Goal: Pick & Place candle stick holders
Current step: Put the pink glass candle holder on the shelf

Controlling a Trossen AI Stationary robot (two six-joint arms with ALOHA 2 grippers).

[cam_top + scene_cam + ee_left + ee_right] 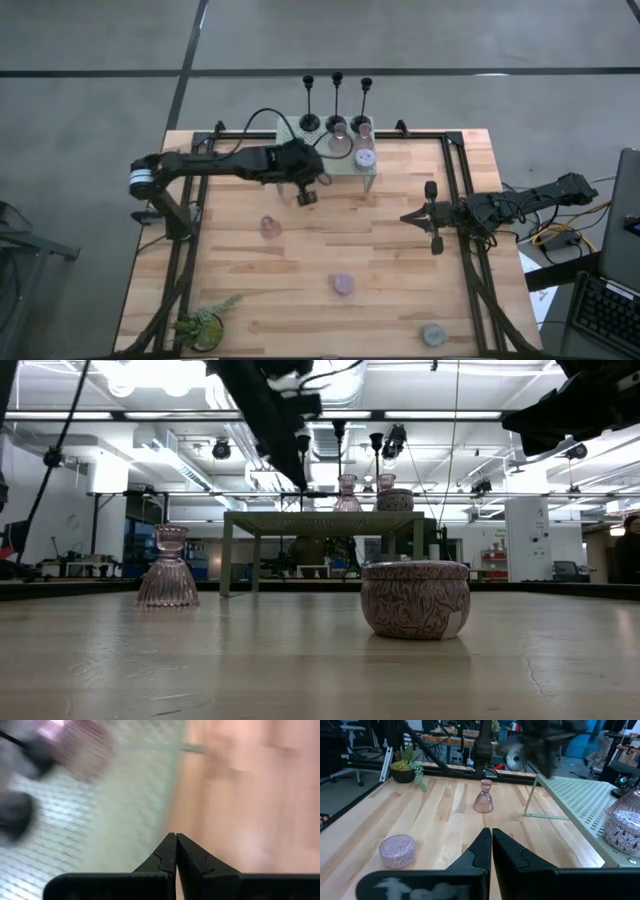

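1. A wooden table [300, 290] seen from above. At its far edge stands a pale green mesh rack [345, 165] holding three black stemmed candle holders [337, 100], two pink glass cup holders [340, 140] and one patterned puck holder [365, 158].
2. Left to place: one pink glass cup [269, 228] on the table near the rack, a lilac puck [343, 284] mid-table, and a grey puck [433, 335] at the near right corner.
3. The left gripper [307, 197] hangs just beside the rack's front edge, fingers pressed together and holding nothing.
4. The right gripper [432, 215] waits over the table's right side, fingers likewise together and empty.
5. Likely next step: fetching the loose pink cup. To do it well, spread the fingers before descending, straddle the cup's narrow waist, and lift straight up so the flared base clears.
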